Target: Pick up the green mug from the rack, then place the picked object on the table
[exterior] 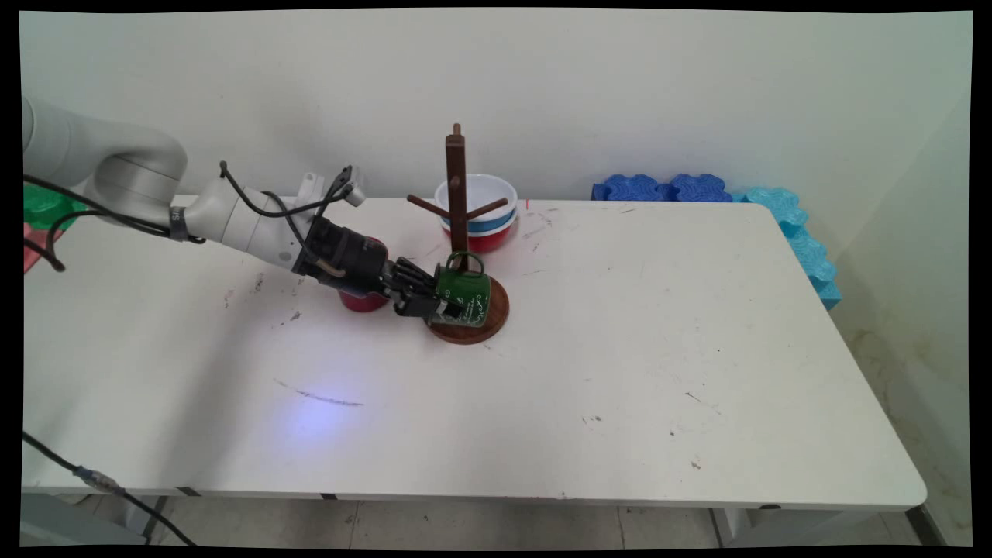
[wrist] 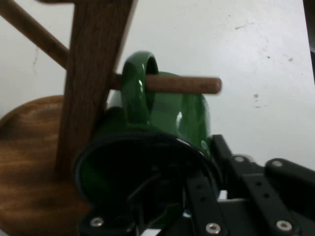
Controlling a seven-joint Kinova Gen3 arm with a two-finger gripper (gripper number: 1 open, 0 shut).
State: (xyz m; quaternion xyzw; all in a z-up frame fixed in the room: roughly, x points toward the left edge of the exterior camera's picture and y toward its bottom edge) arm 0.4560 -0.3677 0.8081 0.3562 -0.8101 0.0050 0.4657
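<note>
My gripper [exterior: 431, 297] is shut on the rim of a green mug [exterior: 465, 291], which lies on its side low against the wooden mug tree [exterior: 456, 194]. In the hand view one finger [wrist: 165, 206] reaches inside the green mug [wrist: 189, 115] and the other presses its outer wall. The mug's handle [wrist: 134, 93] is threaded over a lower peg [wrist: 189, 84] beside the tree's post [wrist: 93, 69]. The mug hangs just above the round wooden base [exterior: 487, 324].
A red mug [exterior: 363, 301] stands on the table right behind my wrist. A stack of bowls [exterior: 482, 211] sits behind the tree. Blue foam blocks [exterior: 659, 188] and cyan ones [exterior: 802, 236] line the far right edge. A green object [exterior: 45, 206] lies at far left.
</note>
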